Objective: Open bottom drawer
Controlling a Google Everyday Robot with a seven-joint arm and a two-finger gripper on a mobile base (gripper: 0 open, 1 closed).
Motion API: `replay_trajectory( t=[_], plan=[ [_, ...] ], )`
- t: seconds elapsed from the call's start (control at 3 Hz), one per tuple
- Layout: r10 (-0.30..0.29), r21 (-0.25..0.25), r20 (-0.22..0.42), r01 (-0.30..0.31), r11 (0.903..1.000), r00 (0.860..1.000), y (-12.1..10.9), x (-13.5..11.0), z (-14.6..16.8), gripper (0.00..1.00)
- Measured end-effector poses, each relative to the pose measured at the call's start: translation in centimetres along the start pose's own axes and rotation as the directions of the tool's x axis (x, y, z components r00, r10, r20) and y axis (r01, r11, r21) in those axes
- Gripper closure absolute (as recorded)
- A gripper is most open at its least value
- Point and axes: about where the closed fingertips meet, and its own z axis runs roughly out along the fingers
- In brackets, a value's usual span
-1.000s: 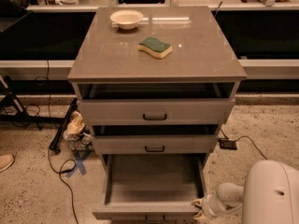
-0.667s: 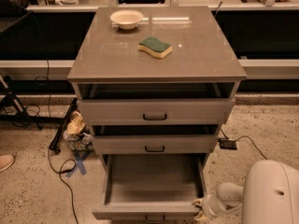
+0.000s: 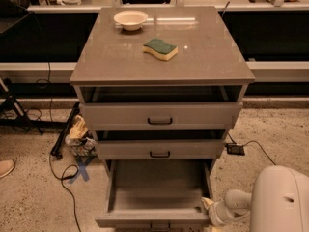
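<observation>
The grey cabinet [image 3: 161,57] has three drawers. The bottom drawer [image 3: 157,187] is pulled far out toward me and its grey inside is bare. Its front panel [image 3: 152,220] is at the lower edge of the view, with only the top of its black handle showing. The middle drawer [image 3: 160,149] and the top drawer [image 3: 160,115] stand slightly ajar. My gripper [image 3: 208,208] is at the right front corner of the bottom drawer, at the end of the pale arm [image 3: 236,204].
A white bowl [image 3: 130,19] and a green and yellow sponge [image 3: 160,48] lie on the cabinet top. Cables, a bag of clutter [image 3: 79,135] and blue tape are on the floor at the left. A small black box [image 3: 235,149] with a cord is at the right. A shoe [image 3: 6,167] shows at the far left.
</observation>
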Motion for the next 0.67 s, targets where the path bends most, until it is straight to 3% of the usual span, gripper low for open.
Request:
replay_trajectory(
  t=[0.33, 0.67],
  plan=[
    [-0.070, 0.030, 0.034, 0.069, 0.9972, 0.997, 0.4, -1.0, -2.1, 0.00],
    [-0.129, 0.095, 0.023, 0.126, 0.9875, 0.991, 0.2, -1.8, -7.1, 0.00]
  ],
)
